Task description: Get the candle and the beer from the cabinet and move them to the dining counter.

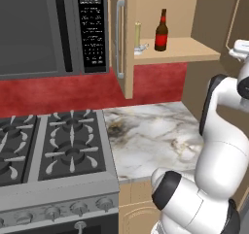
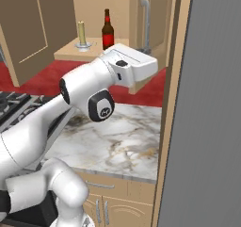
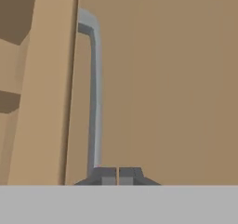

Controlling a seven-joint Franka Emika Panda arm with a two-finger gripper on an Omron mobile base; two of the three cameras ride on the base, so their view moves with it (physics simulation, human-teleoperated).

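Standing on the inner shelf of the open cabinet: the candle, a slim pale stick upright in a small silver dish holder, and the beer, a dark brown bottle with a red label, just to the candle's right and taller than it. Seen from the right base view in the same order, candle left of beer, close together but apart. Hanging open at the left of the shelf, a cabinet door with a long silver bar handle. Mounted to the left of the cabinet, a dark microwave; below it, a gas stove adjoining a short marble countertop, with a red wall behind.

Raised at cabinet height on the right side, the white arm, its hand turned toward the right-hand door. In the hand view, gripper with fingertips pressed together, nothing between them, set right at the lower end of a silver door handle on a tan door panel; contact with the bar cannot be told.
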